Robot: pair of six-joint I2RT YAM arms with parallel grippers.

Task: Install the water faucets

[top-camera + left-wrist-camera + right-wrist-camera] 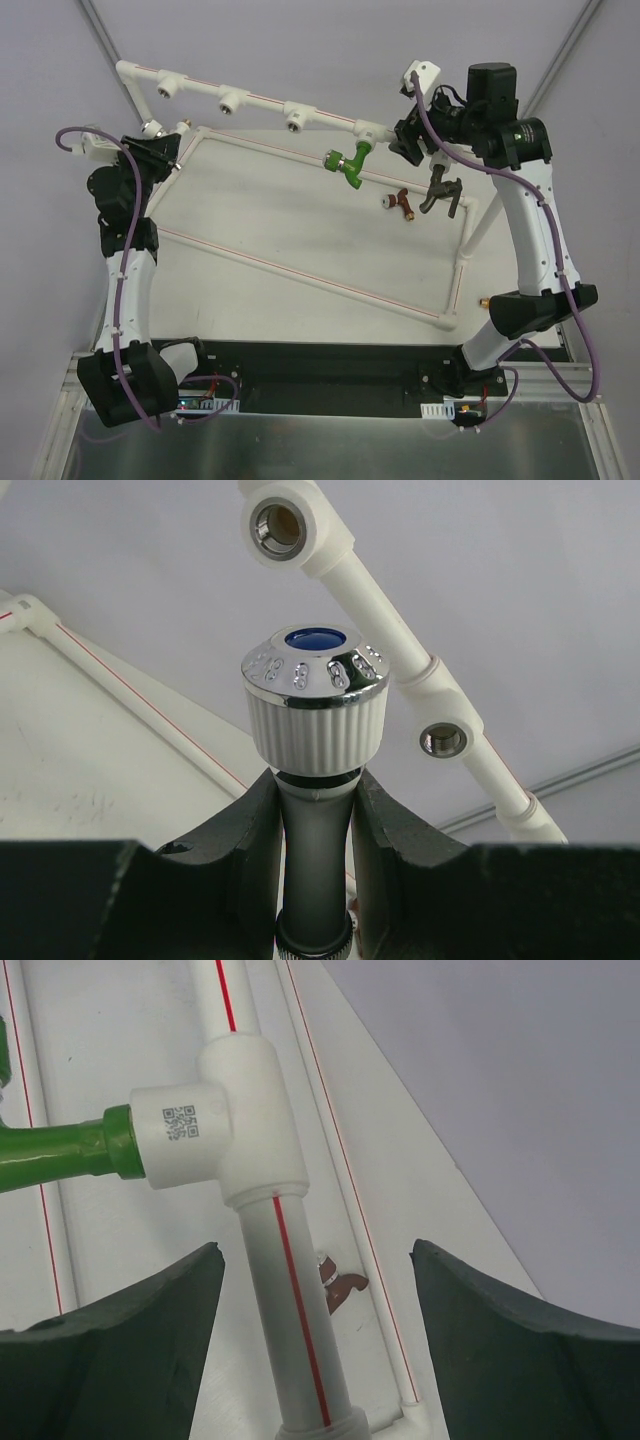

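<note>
My left gripper (318,780) is shut on the neck of a faucet (315,715) that has a white ribbed handle with a chrome cap and a blue dot. It holds this faucet in the air near the frame's left end (160,150), with open tee sockets (280,525) beyond. My right gripper (315,1250) is open, its jaws on either side of the white pipe (290,1300) without touching it. It is just right of the tee (235,1110) that carries the green faucet (348,165). A dark red faucet (401,203) lies on the board, and a dark grey faucet (440,190) hangs from the back rail.
The white pipe frame (300,275) rings the white board. Its raised back rail has three open tees (232,100) left of the green faucet. A small brass-tipped part (483,298) lies by the frame's right corner. The right arm (535,230) arches over the right side.
</note>
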